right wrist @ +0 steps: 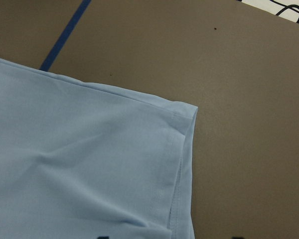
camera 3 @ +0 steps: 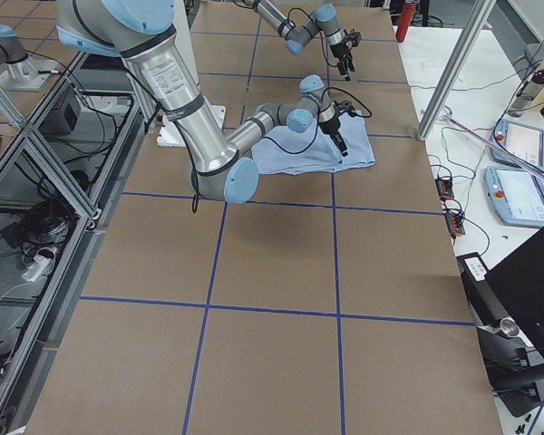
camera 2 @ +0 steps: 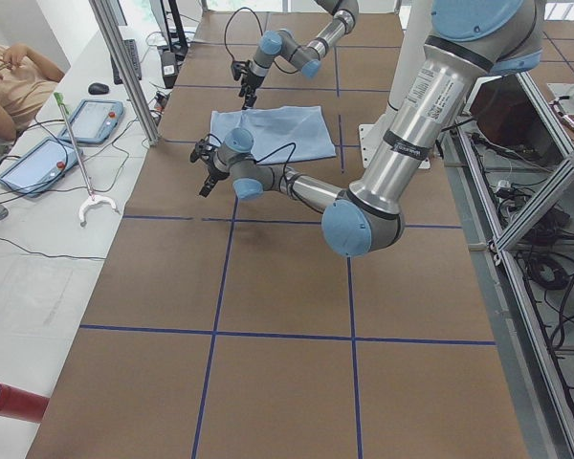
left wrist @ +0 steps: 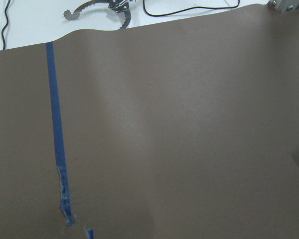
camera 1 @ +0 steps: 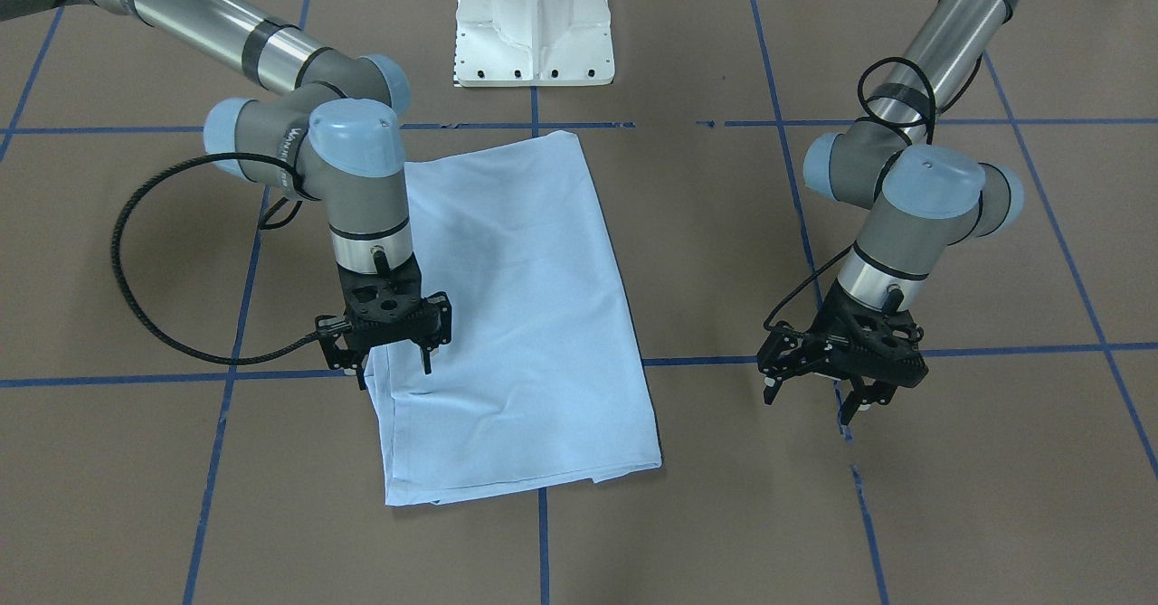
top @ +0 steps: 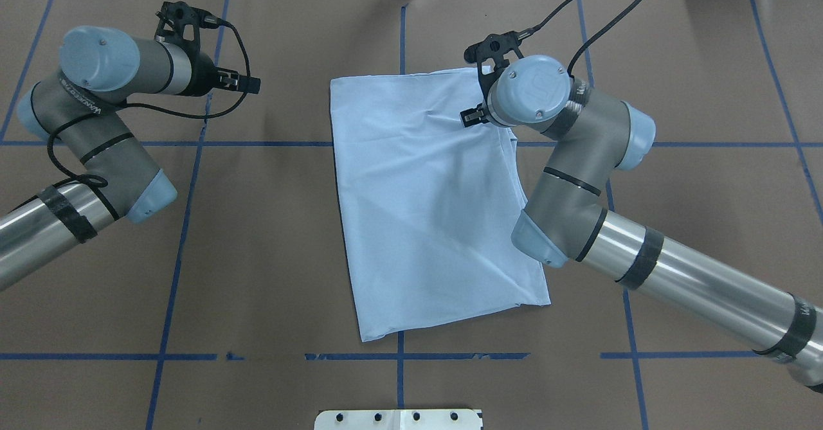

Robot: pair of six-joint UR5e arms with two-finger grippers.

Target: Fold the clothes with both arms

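**Bright, even overhead light**

Diffuse illum. from above. Faint soft shadows on bench [top: 270,237] under right arm [top: 707,288] & along T-shirt [camera 1: 534,316] edge. Glare streak on arm's silver tube. Wrist views slightly soft; pale sheen mid-frame in left one.

Folded T-shirt [camera 1: 525,316] lies flat — right arm [camera 1: 362,189] over it, left arm [camera 1: 923,198] apart.

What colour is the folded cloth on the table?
The shirt is plain pale blue, seen best in the front-facing view.
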